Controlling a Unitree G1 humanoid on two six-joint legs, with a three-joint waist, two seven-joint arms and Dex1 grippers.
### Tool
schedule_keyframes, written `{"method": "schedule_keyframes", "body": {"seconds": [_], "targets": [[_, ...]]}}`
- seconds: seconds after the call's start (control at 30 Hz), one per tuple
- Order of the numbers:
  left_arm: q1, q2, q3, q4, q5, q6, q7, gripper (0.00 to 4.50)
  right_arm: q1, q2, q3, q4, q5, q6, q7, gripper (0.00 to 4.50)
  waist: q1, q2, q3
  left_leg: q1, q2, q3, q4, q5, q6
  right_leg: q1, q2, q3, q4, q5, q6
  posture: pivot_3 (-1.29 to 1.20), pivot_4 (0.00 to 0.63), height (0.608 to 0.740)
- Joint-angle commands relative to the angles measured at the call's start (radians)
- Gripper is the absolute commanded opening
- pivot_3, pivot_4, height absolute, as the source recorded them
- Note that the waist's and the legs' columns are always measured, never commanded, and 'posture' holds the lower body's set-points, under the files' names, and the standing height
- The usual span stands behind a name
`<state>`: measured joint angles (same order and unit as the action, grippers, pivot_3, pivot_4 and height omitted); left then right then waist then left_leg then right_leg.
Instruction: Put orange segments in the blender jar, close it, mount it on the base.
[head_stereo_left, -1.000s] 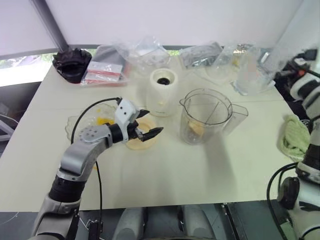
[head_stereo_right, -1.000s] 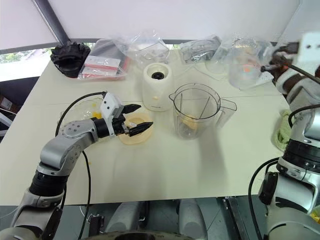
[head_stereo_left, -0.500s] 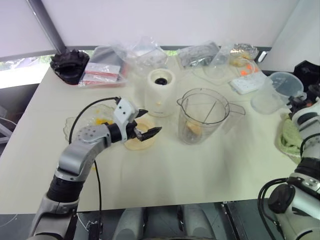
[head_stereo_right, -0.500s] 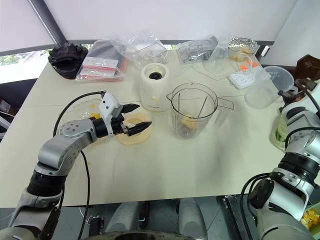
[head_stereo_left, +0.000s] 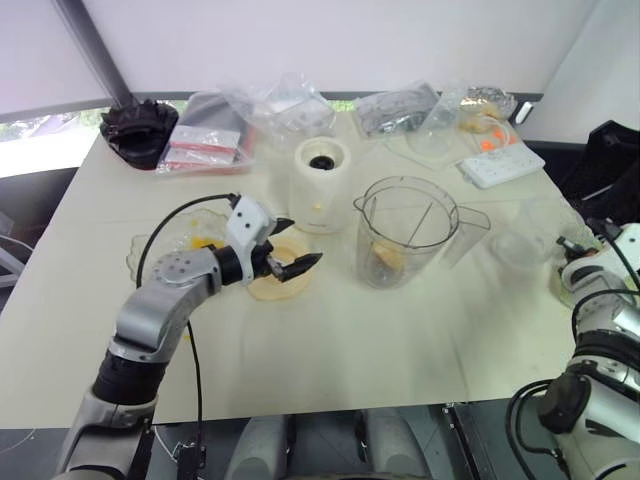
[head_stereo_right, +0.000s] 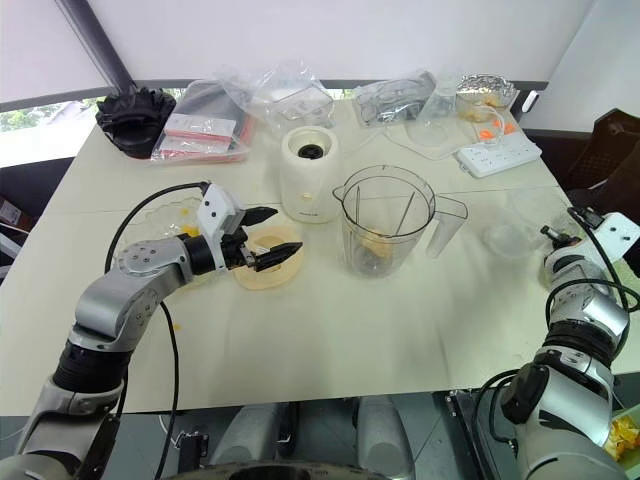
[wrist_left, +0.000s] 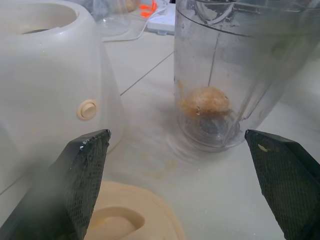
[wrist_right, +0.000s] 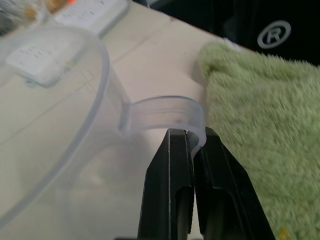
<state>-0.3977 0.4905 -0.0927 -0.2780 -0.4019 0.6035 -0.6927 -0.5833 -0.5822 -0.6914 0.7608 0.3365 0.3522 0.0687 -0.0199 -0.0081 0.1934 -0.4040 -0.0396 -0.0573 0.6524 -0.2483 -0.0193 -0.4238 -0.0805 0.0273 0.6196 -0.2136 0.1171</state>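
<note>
The blender jar (head_stereo_left: 405, 232) stands upright and lidless at mid-table, with one orange segment (wrist_left: 206, 101) at its bottom. More orange segments (head_stereo_left: 205, 242) lie in a shallow glass bowl (head_stereo_left: 150, 255) to the left. Just behind the jar, on its left, is the cream base (head_stereo_left: 322, 185), dark socket facing up. My left gripper (head_stereo_left: 303, 241) hovers open and empty over the round cream lid (wrist_left: 130, 215), pointing toward the jar. At the table's right edge my right gripper (wrist_right: 192, 137) is shut on the handle of a clear measuring cup (head_stereo_left: 525, 240).
A green towel (wrist_right: 260, 100) lies right beside the measuring cup. A white power strip (head_stereo_left: 500, 165) and several clear bags (head_stereo_left: 290, 105) line the back of the table. A black ridged object (head_stereo_left: 140, 125) sits at the back left corner.
My right arm has come down from high at the back right, bringing the clear measuring cup to the table's right edge. The left arm has stayed still.
</note>
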Motion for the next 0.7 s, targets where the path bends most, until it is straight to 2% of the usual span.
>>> {"method": "schedule_keyframes", "body": {"seconds": [0.03,0.07,0.17,0.37,0.5,0.7], "targets": [[-0.007,0.006,0.020,-0.043,-0.004,-0.003,0.005,4.50,-0.013,-0.037,0.008,0.017,0.000,-0.036,-0.014,0.05,0.000,0.000,0.000,0.000,0.000,0.000,0.000,0.000,0.000,0.000,0.000,0.000,0.000,0.000,0.000,0.00,0.150,0.740],[-0.007,0.006,0.020,-0.043,-0.005,-0.003,0.006,4.50,-0.012,-0.039,0.012,0.022,0.003,-0.040,-0.014,0.05,0.000,0.000,0.000,0.000,0.000,0.000,0.000,0.000,0.000,0.000,0.000,0.000,0.000,0.000,0.000,0.00,0.150,0.740],[-0.007,0.006,0.019,-0.044,-0.007,-0.002,0.006,4.50,-0.007,-0.043,0.019,0.025,0.010,-0.040,-0.013,1.03,0.000,0.000,0.000,0.000,0.000,0.000,0.000,0.000,0.000,0.001,0.000,0.000,0.000,0.000,0.000,0.00,0.150,0.740],[-0.009,0.002,0.016,-0.038,-0.007,-0.001,0.006,4.50,0.026,-0.052,0.028,-0.011,0.008,-0.023,-0.029,4.08,0.000,0.000,0.000,0.000,0.000,0.000,0.000,0.000,0.000,0.001,0.000,0.000,0.000,0.000,0.000,0.00,0.150,0.740],[-0.010,0.000,0.014,-0.035,-0.006,-0.002,0.007,4.50,0.075,-0.052,0.019,-0.077,0.024,0.012,-0.034,4.08,0.000,0.000,0.000,0.000,0.000,0.000,0.000,0.000,0.000,0.001,0.000,0.000,0.000,0.000,0.000,0.00,0.150,0.740],[-0.018,0.002,0.012,-0.015,-0.002,-0.011,-0.003,4.50,0.201,-0.037,0.007,-0.281,0.064,0.114,-0.034,4.08,0.004,0.000,0.000,0.000,0.000,-0.001,0.000,0.000,0.000,0.001,0.000,0.000,0.000,0.000,0.000,0.00,0.150,0.740]]}}
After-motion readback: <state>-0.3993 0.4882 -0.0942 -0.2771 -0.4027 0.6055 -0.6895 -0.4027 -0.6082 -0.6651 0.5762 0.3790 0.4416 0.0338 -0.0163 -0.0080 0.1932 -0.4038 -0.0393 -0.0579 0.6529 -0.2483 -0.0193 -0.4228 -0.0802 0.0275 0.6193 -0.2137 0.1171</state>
